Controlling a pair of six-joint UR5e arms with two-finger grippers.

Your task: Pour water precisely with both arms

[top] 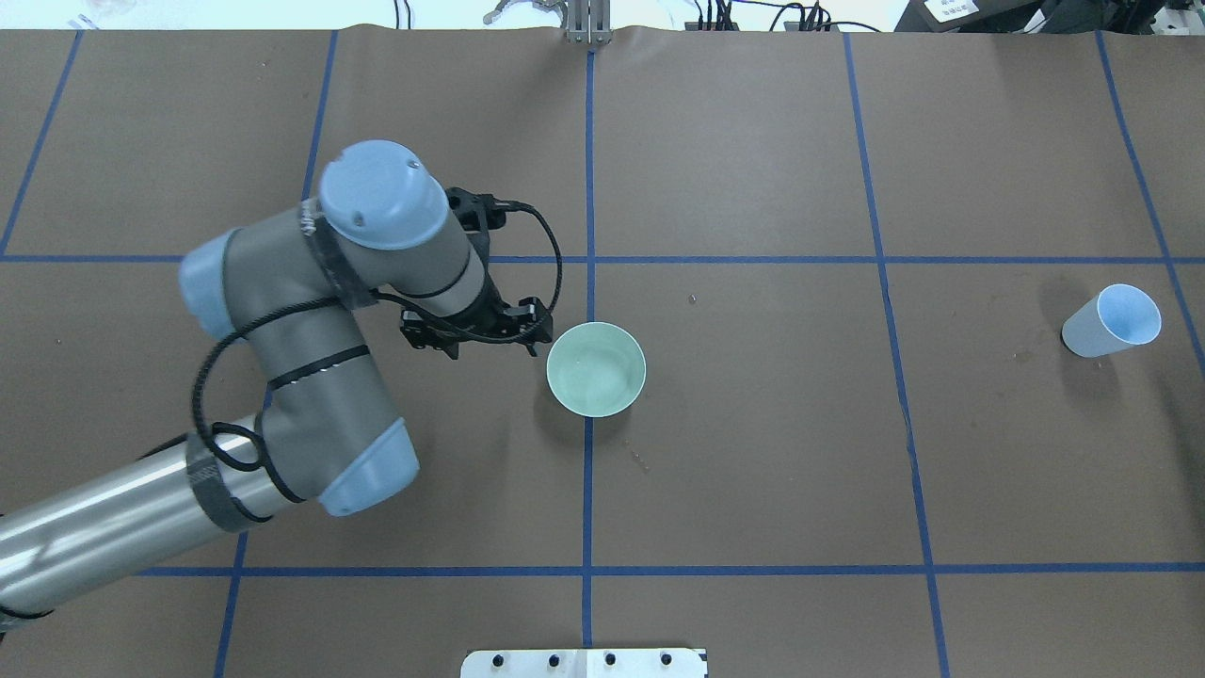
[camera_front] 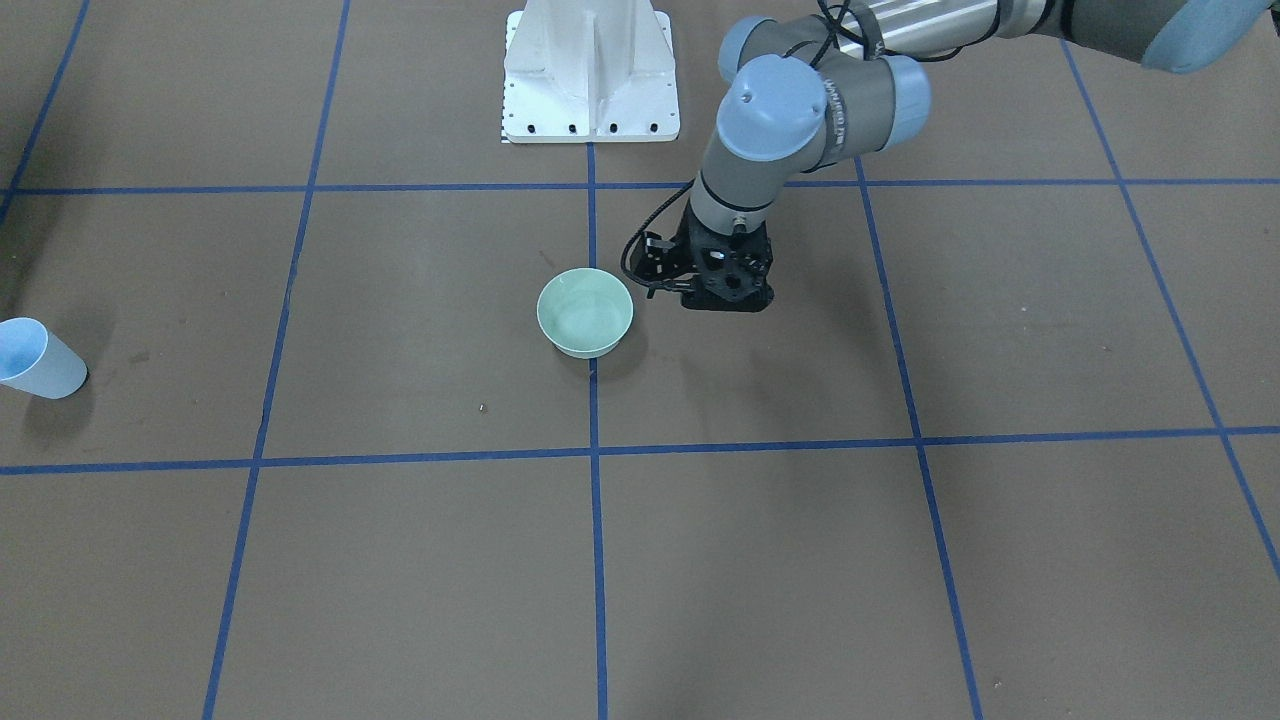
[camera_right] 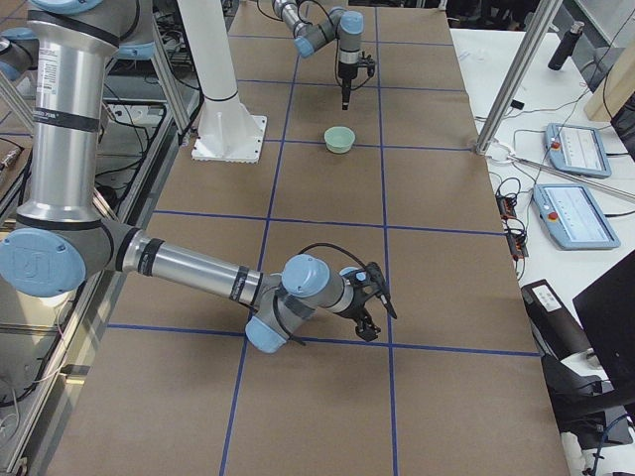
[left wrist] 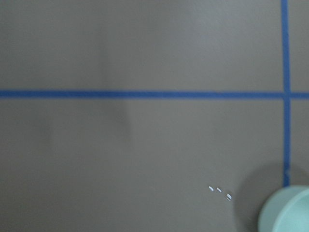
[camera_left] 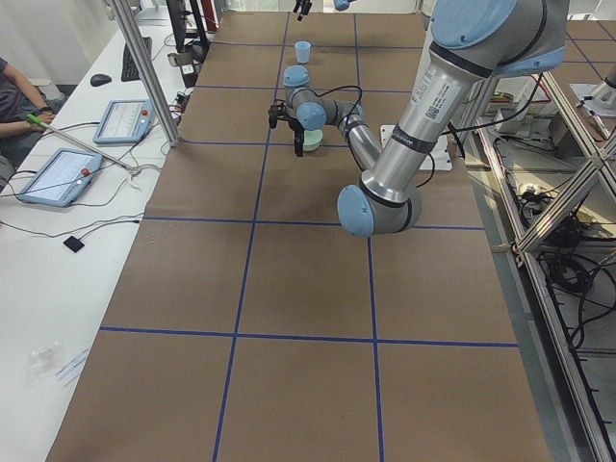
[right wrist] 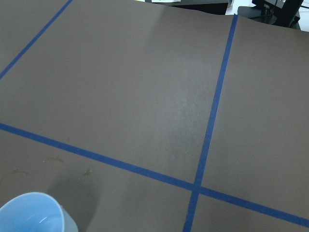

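Observation:
A pale green bowl [top: 596, 369] stands on the table's centre line; I cannot tell whether it holds water. A light blue cup [top: 1113, 321] stands far off on the robot's right and is upright. It also shows in the front view [camera_front: 38, 358] and the right wrist view [right wrist: 31, 213]. My left gripper [top: 471, 330] points down beside the bowl, apart from it; its fingers show under the wrist. My right gripper [camera_right: 375, 302] shows only in the exterior left and right views, up above the table near the cup's end. It is open.
The white pedestal base [camera_front: 590, 75] stands at the robot's edge of the table. Blue tape lines [top: 588, 471] divide the brown table cover into squares. An operator and tablets [camera_left: 58, 178] are at a side desk.

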